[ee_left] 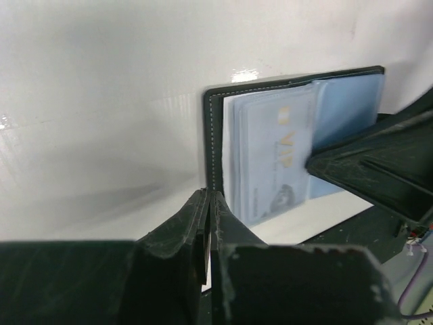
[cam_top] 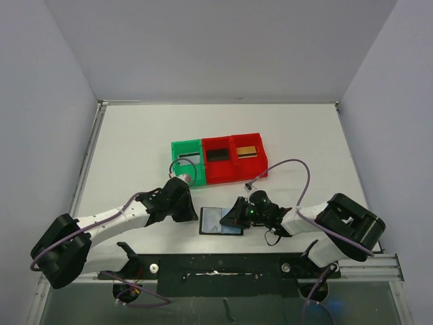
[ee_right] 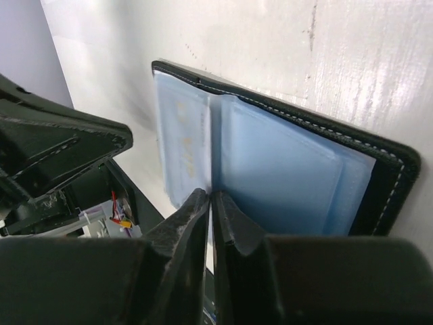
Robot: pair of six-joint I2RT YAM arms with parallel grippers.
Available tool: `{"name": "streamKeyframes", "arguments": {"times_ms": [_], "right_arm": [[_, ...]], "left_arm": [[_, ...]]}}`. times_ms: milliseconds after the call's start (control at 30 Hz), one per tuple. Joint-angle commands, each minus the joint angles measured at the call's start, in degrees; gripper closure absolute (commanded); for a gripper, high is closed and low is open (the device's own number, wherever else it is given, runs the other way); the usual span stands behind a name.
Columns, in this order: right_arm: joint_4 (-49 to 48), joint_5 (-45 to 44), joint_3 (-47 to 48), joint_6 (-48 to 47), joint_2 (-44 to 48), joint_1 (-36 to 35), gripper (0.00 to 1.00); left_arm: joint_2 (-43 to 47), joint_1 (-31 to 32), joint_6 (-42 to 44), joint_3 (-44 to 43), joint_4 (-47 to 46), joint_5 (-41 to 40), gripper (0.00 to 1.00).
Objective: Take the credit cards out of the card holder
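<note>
The card holder (cam_top: 218, 218) lies open on the table near the front edge, between my two grippers. Its black stitched border (ee_left: 215, 135) frames pale-blue pockets (ee_right: 284, 169). A silvery-grey credit card (ee_left: 274, 159) marked VIP sits in a pocket. My left gripper (cam_top: 196, 215) (ee_left: 209, 198) is shut and empty at the holder's black left edge. My right gripper (cam_top: 232, 218) (ee_right: 211, 196) is shut, its tips resting on the pockets at the fold. I cannot tell whether it pinches anything. A gold card (cam_top: 249, 150) and a black card (cam_top: 218, 155) lie in the red bins.
Behind the holder stand a green bin (cam_top: 177, 150) and two red bins (cam_top: 218, 177) (cam_top: 247, 139) in a row. A purple cable (cam_top: 298, 166) arcs from the right arm towards the bins. Grey walls close in the white table on three sides.
</note>
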State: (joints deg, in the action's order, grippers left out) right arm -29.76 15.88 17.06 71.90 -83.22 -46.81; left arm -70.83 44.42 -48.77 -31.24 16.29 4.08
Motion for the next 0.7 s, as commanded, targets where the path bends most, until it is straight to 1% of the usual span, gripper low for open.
{"name": "streamKeyframes", "arguments": {"times_ms": [0, 33, 100, 167, 233, 333, 433, 600, 633, 667], "right_arm": [[-6.3, 2.6, 0.6, 0.9, -1.6, 0.5, 0.85], [-5.0, 2.2, 1.2, 0.4, -1.3, 0.5, 0.82], [1.1, -0.1, 3.4, -1.6, 0.5, 0.2, 0.76], [11.2, -5.4, 6.6, -4.0, 3.9, -0.8, 0.67], [22.0, -10.2, 10.8, -6.3, 6.4, -1.9, 0.63], [31.3, -16.2, 15.9, -9.0, 8.0, -4.0, 0.61], [36.8, -20.6, 21.0, -10.7, 6.6, -6.8, 0.6], [40.7, -23.8, 27.1, -11.0, 0.9, -10.0, 0.6], [41.5, -24.1, 27.7, -10.7, 0.0, -10.1, 0.59], [42.3, -24.4, 28.3, -10.6, -0.9, -10.2, 0.56]], "left_arm": [[2.6, -0.4, -0.4, -1.3, -5.4, 2.2, 0.97], [2.9, -0.4, -0.6, -1.2, -5.7, 2.5, 0.96], [3.2, -0.4, -0.9, -1.1, -5.9, 2.5, 0.95], [3.9, -0.4, -1.2, -1.1, -5.4, 1.5, 0.94], [4.9, -0.4, -1.5, -1.2, -4.3, -0.3, 0.91], [6.7, -0.6, -2.4, -1.2, -2.2, -3.5, 0.87], [8.6, -0.9, -3.2, -1.2, -0.5, -6.1, 0.86], [12.2, -1.6, -3.9, -0.6, 0.5, -8.1, 0.82], [12.8, -1.7, -4.0, -0.4, 0.7, -8.1, 0.82], [13.3, -1.8, -4.2, -0.2, 0.7, -8.1, 0.81]]}}
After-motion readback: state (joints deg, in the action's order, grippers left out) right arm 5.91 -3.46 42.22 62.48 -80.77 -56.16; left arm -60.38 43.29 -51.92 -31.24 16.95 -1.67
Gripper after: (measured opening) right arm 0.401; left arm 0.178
